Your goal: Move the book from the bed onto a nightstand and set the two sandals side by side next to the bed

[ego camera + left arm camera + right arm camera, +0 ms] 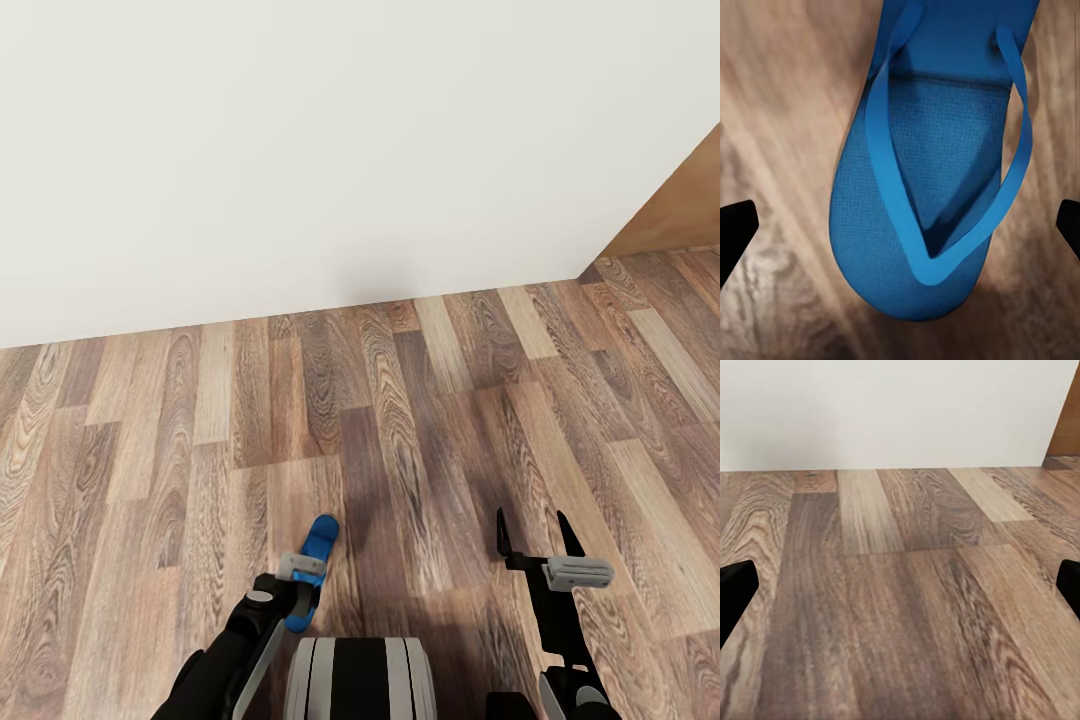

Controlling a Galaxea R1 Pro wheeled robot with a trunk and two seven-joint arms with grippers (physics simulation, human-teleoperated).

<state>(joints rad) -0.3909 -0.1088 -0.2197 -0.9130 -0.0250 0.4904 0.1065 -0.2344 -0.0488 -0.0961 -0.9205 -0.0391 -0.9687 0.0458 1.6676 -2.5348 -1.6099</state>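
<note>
Both arms reach forward and down over the wood-plank floor (420, 420), low in the head view, with a white wall (300, 150) ahead and a brown wooden surface (675, 205) at the far right.

The left arm is bent inward, its end effector (303, 590) pointed down at the floor with one blue sandal (315, 560) at its tip. In the left wrist view the sandal (934, 180) fills the space between the two dark fingertips (735, 229), sole-side away, thong straps facing the camera, toe end nearest. The fingertips sit wide at the picture's edges, clear of the sandal's sides there, so whether it is gripped higher up or merely hangs in front I cannot tell.

The right arm extends straight ahead, its end effector (535, 535) released, two black fingers (503, 535) spread apart above bare floor and grasping nothing.

Count: one sandal, two arms, two end effectors.
</note>
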